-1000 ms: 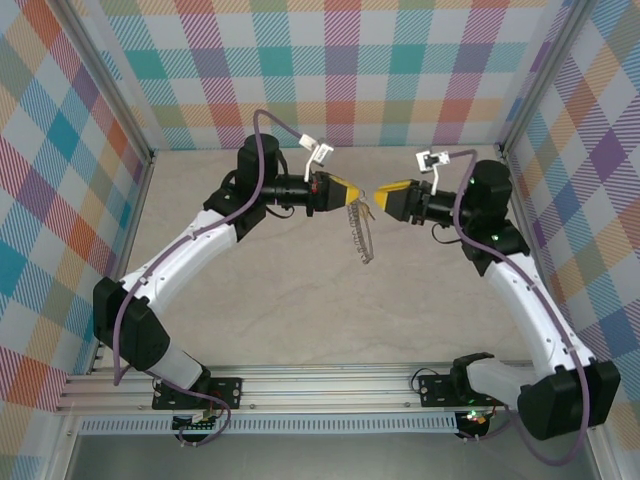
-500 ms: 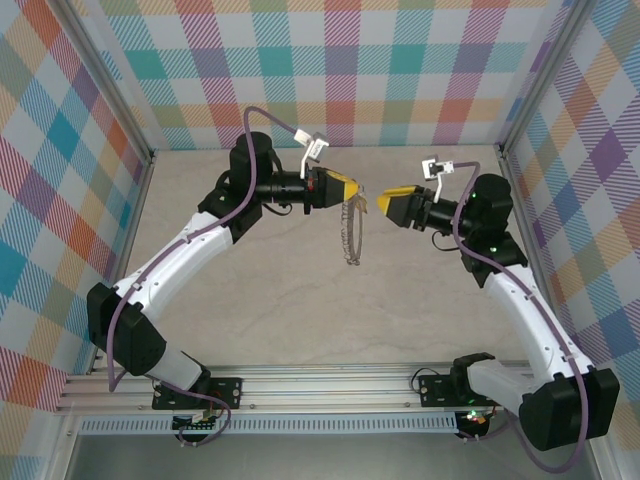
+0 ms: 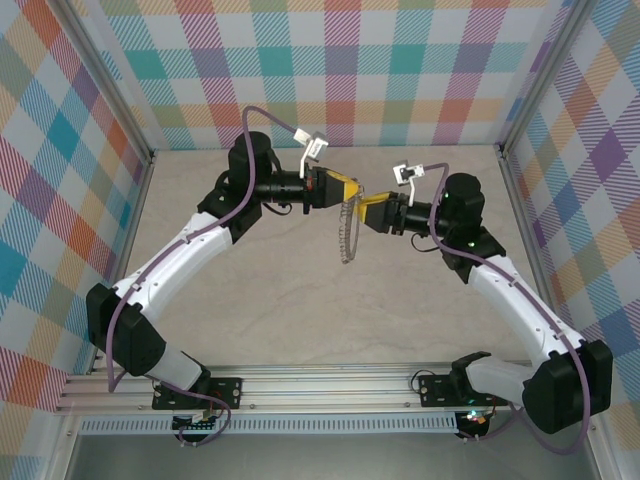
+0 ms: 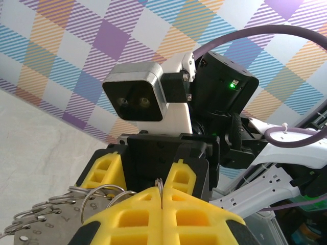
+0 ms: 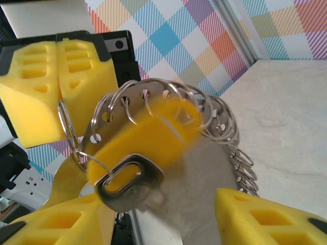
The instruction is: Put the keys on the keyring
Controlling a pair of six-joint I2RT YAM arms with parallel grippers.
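The keyring (image 3: pixel 347 235) hangs edge-on above the table from my left gripper (image 3: pixel 350 188), which is shut on one thin wire loop of it (image 4: pixel 162 185). In the right wrist view the keyring (image 5: pixel 219 122) is a curved metal plate edged with several small rings. A brass-yellow key (image 5: pixel 153 135) with a slotted silvery end, blurred, lies between the spread jaws of my right gripper (image 5: pixel 163 224). A thin wire loop reaches into its slot. My right gripper (image 3: pixel 364 209) is open, right against the ring and facing the left gripper.
The beige table (image 3: pixel 300 320) lies well below both grippers. Checkered walls (image 3: pixel 60 200) close in the left, back and right. An aluminium rail (image 3: pixel 320 392) with the arm bases runs along the near edge.
My right gripper has drawn back a little and then moved left up to the hanging keyring. The left gripper has shifted slightly and then held still with the ring.
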